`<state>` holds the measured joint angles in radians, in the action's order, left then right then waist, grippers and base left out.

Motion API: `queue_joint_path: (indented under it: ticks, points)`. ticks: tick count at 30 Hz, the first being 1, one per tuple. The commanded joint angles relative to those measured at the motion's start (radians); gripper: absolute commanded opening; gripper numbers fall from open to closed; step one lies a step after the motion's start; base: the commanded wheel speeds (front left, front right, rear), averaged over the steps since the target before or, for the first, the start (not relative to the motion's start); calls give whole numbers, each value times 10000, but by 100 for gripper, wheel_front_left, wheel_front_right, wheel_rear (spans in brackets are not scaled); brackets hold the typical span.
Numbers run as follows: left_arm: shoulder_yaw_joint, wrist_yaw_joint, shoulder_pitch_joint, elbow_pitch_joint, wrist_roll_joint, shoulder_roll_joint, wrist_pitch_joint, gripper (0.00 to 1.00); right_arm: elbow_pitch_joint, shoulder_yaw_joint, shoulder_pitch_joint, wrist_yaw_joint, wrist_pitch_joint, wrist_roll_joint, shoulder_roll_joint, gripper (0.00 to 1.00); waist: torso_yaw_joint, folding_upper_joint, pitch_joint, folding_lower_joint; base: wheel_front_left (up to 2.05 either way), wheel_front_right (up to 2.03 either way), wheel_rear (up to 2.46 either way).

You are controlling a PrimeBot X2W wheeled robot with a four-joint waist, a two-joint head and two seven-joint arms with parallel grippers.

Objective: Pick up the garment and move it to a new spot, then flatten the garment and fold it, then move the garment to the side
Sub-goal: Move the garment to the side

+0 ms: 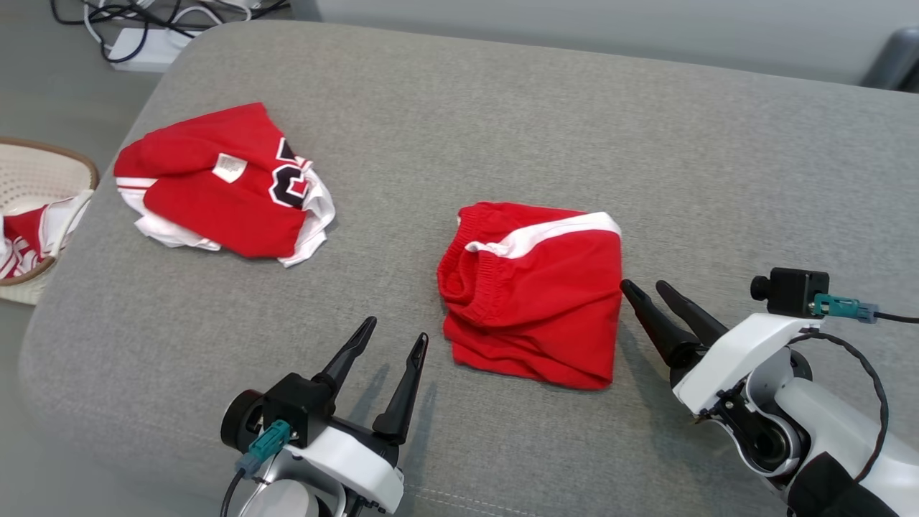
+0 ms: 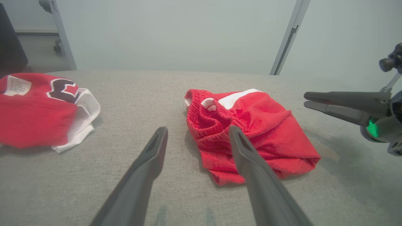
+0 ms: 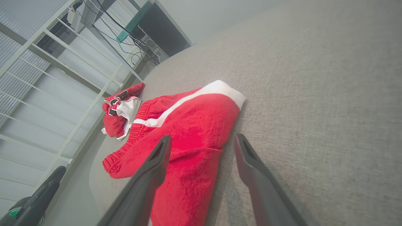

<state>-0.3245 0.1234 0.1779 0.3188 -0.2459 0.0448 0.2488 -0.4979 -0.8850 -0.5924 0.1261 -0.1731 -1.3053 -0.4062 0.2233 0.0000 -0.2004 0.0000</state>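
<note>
Since the red shorts (image 1: 531,294) lie folded into a rough square near the middle of the grey upholstered cushion (image 1: 502,122), between the two grippers, folding looks done and the move to the side looks like what's left. Left gripper (image 1: 395,329) sits near the shorts' left edge, fingers spread, holding nothing. Right gripper (image 1: 643,284) is just beside the right edge, fingers also spread and empty; tips close to the cloth, contact unclear. Shorts look light, soft and floppy, and would likely sag and unfold if lifted by one layer. Best hold, I'd judge: pinch through all layers at the thick ribbed waistband (image 1: 467,280) and at the opposite folded edge, both sides together. Red jersey (image 1: 215,194) lies well apart at far left, laundry basket (image 1: 72,154) beyond it, off the cushion.
</note>
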Motion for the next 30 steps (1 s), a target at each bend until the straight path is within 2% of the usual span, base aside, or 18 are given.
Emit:
queue_joint_path:
  ticks: [1, 14, 15, 16, 17, 18, 24, 30]
  points:
    - [275, 68, 303, -248, 40, 56, 130, 100, 10, -39, 71, 46, 24, -82, -45, 100, 239, 0, -88, 0, 0, 0, 0]
    - [68, 70, 363, -459, -113, 55, 130, 100, -781, -415, -270, 46, 416, -330, 304, 100, 826, 0, -392, 0, 0, 0, 0]
    - [50, 70, 380, -487, -129, 55, 130, 100, -802, -435, -309, 46, 445, -373, 356, 95, 850, 0, -445, 0, 0, 0, 0]
    - [35, 70, 393, -509, -144, 55, 130, 100, -841, -458, -351, 46, 448, -392, 404, 47, 864, 0, -471, 0, 0, 0, 0]
    - [19, 70, 409, -532, -156, 55, 130, 100, -879, -496, -400, 46, 457, -388, 440, 18, 875, 0, -505, 0, 0, 0, 0]
    - [1, 70, 429, -555, -165, 55, 130, 100, -917, -530, -448, 46, 449, -379, 465, 0, 885, 0, -532, 0, 0, 0, 0]
    - [-17, 64, 531, -714, 31, 55, 130, 100, -944, -569, -585, 46, 122, -427, 394, 0, 829, 0, -535, 0, 0, 0, 0]
    - [193, 35, 370, -726, 340, 55, 130, 100, -879, -637, -529, 46, -216, -474, 259, 0, 364, 0, -297, 0, 0, 0, 0]
